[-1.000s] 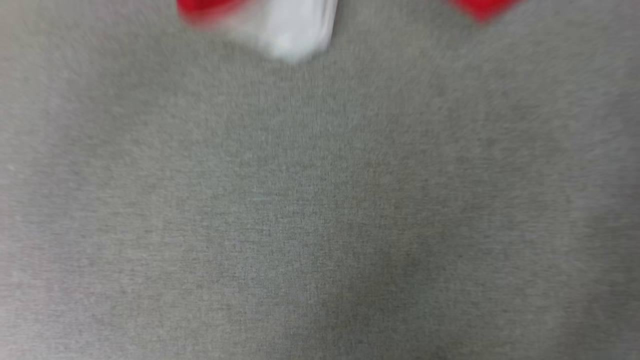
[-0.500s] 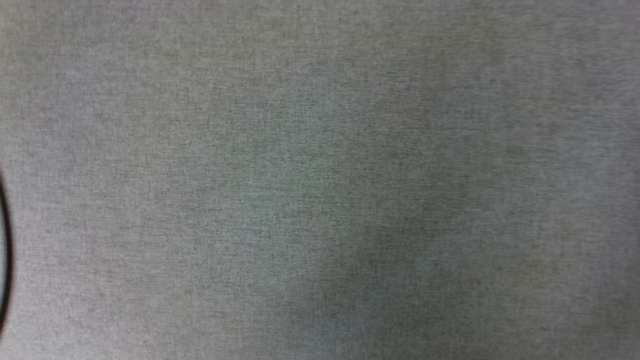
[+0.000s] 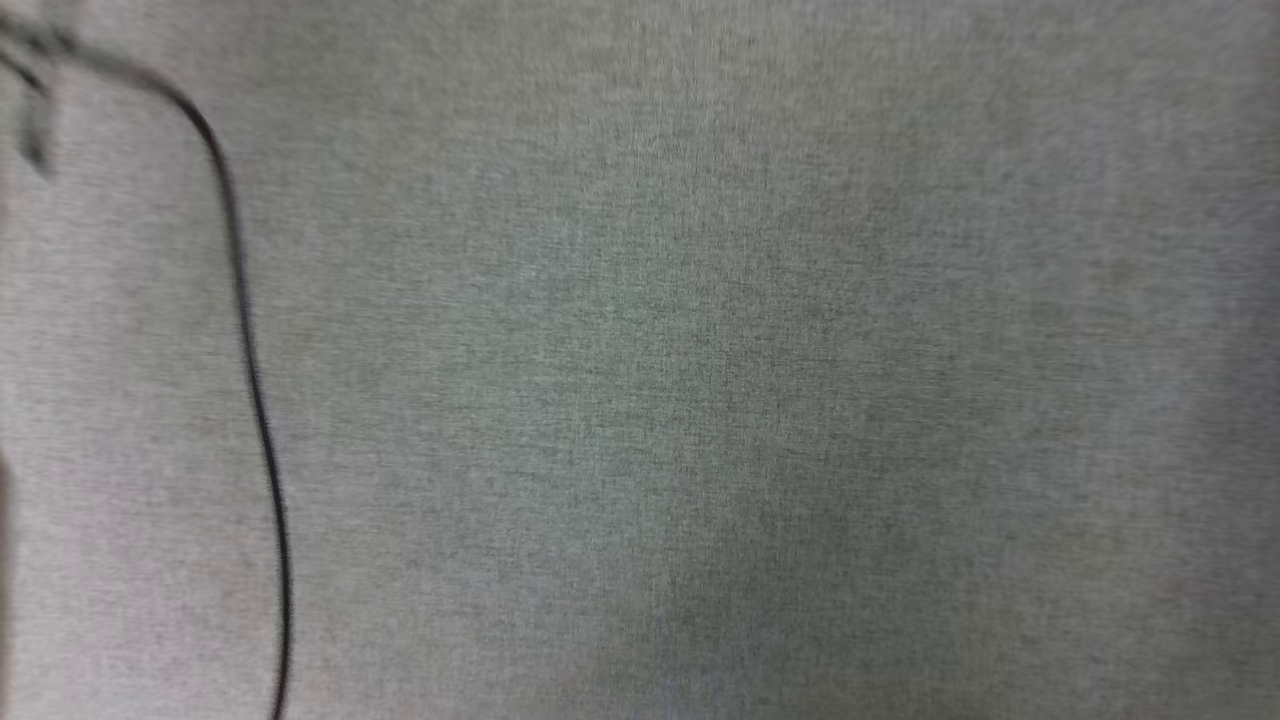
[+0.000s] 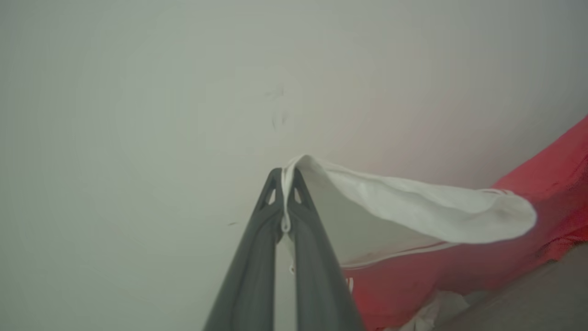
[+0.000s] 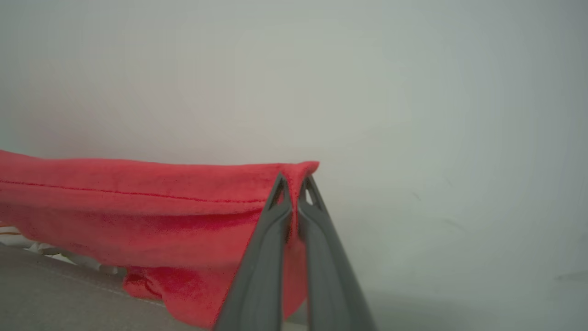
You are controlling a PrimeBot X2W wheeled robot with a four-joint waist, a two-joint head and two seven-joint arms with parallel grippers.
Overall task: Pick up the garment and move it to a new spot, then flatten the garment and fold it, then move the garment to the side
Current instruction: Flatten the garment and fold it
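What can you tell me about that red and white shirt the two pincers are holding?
The garment is a soft-looking red shirt with a white sleeve. It hangs lifted between two grips: the left gripper is shut on the sleeve's edge, the right gripper on a stitched red hem corner. The rest sags in folds toward a grey surface; whether it touches there is unclear.

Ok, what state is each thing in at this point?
shirt: held up at two points, sagging between them.
left fingers: shut on the shirt's white sleeve.
right fingers: shut on a red edge of the shirt.
cable: lying loose and curved on the grey cloth.
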